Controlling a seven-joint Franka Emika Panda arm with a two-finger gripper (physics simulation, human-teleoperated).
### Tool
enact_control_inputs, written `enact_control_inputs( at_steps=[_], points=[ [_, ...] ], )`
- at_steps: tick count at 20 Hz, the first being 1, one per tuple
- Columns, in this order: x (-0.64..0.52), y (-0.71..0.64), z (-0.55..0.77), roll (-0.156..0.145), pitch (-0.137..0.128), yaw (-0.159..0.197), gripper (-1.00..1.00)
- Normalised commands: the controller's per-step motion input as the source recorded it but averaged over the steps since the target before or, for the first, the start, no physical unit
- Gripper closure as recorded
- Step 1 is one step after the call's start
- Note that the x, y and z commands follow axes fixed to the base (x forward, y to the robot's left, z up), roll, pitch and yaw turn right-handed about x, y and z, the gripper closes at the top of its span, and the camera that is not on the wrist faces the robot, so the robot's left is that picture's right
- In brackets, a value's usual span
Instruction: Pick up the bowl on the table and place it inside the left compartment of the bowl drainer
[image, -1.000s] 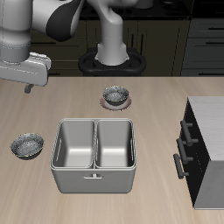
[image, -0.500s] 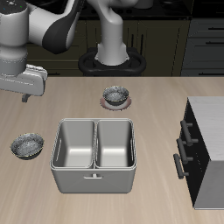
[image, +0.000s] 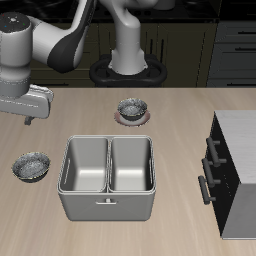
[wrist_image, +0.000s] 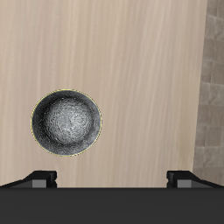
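Note:
The bowl, small, dark grey and speckled inside, sits on the table beside the bowl drainer, near the table's side edge. My gripper hangs above the table, farther back than the bowl and clear of it. In the wrist view the bowl lies ahead of my gripper, whose fingertips stand wide apart, open and empty. The left compartment of the drainer holds nothing.
A matching bowl on a pinkish-brown plate stands behind the drainer, near the robot's base. A grey cabinet with dark handles fills the table's other side. The drainer's other well holds nothing.
My gripper has dropped lower and moved toward the table's front, closer to the bowl. The bowl and drainer have not moved.

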Motion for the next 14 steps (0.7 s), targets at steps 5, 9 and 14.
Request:
enact_control_inputs(
  at_steps=[5, 9, 14],
  points=[
    [-0.06, 0.0, -0.25, 0.005, 0.015, 0.001, -1.0],
    [-0.08, 0.02, -0.17, -0.006, -0.002, 0.034, -1.0],
    [-0.03, 0.03, -0.11, 0.006, -0.003, 0.001, -1.0]
  ],
)
